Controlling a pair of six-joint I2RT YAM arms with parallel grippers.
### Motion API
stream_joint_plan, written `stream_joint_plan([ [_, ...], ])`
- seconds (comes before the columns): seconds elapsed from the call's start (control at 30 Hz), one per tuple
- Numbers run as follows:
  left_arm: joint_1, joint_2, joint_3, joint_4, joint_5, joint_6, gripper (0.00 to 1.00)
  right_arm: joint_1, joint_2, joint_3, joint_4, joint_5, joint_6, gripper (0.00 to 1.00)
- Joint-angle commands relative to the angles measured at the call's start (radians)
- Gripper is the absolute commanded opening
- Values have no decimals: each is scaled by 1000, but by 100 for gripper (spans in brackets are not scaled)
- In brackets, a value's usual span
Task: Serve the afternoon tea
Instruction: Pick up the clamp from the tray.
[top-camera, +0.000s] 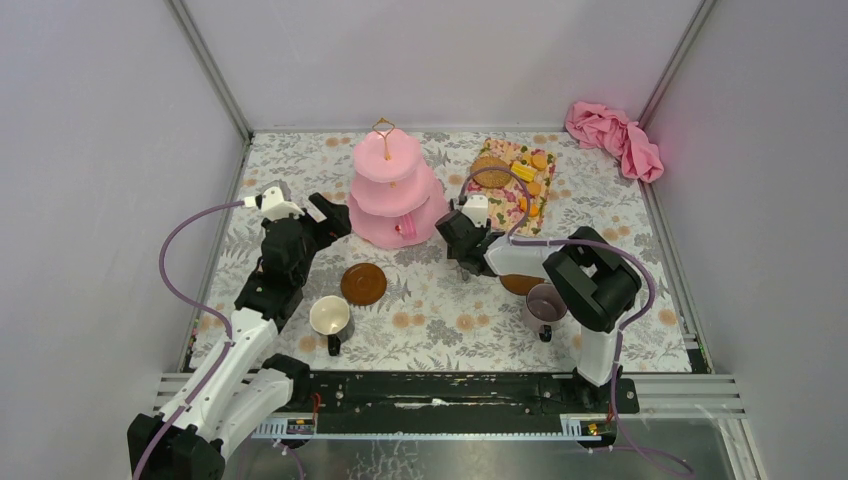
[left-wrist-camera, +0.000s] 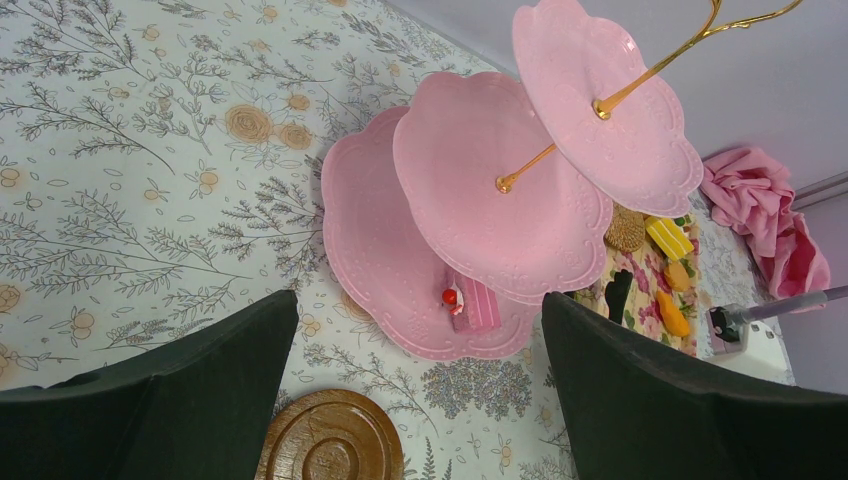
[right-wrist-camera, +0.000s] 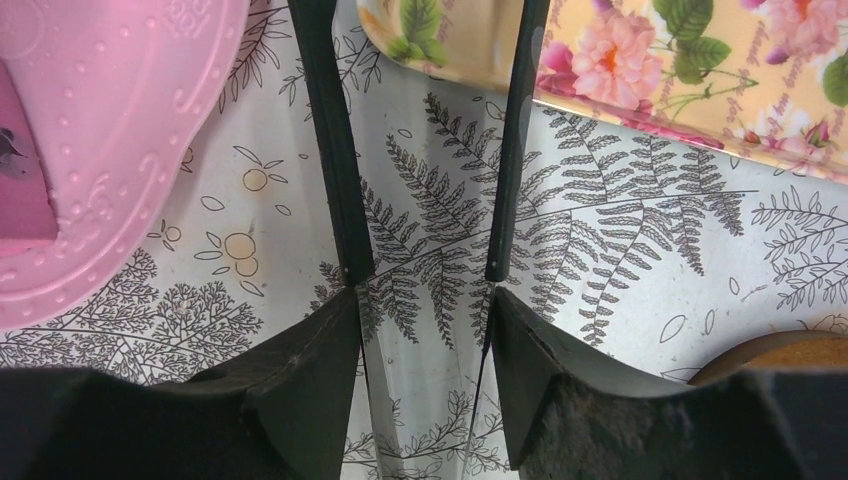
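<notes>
I've got the right gripper (right-wrist-camera: 422, 300) part-closed on the black tongs (right-wrist-camera: 330, 150), long axis aimed 12 o'clock at the floral tray (right-wrist-camera: 650, 60), biscuits (top-camera: 533, 187) on it toward 1 o'clock; left gripper (left-wrist-camera: 419, 300) wide open, empty, farther off by the cake stand (left-wrist-camera: 450, 140)

Bench (top-camera: 440, 310), seen from above: a flat surface covered with a pale print of grey foliage and small orange flowers. Upper centre of the frame: a pink three-tier cake stand (top-camera: 397, 190), upright. Just right of it, apart: a flowered rectangular tray (top-camera: 508, 200), set at a slight angle. Upper right corner: a crumpled pink cloth (top-camera: 612, 138). Centre, below the stand: a brown round saucer (top-camera: 363, 284), bare. Lower left of this: a white mug (top-camera: 330, 318), upright, handle toward the bottom edge. Right of centre: a second saucer (top-camera: 520, 283), largely hidden, with a purple mug (top-camera: 545, 303) just beside it, upright.
</notes>
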Motion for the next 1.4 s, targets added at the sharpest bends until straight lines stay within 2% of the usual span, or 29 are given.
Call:
stream_joint_plan([
  [0.0,9,-12,3,56,9,2,100,11,78,-71,-195,-5,12,55],
  [0.37,9,-16,2,54,8,4,100,16,10,-70,-219,-17,-8,54],
  [0.77,9,-18,1,55,11,2,100,21,-104,-35,-275,-124,-46,52],
  [1.37,9,-24,1,54,8,4,100,27,-223,33,-348,-198,-46,50],
])
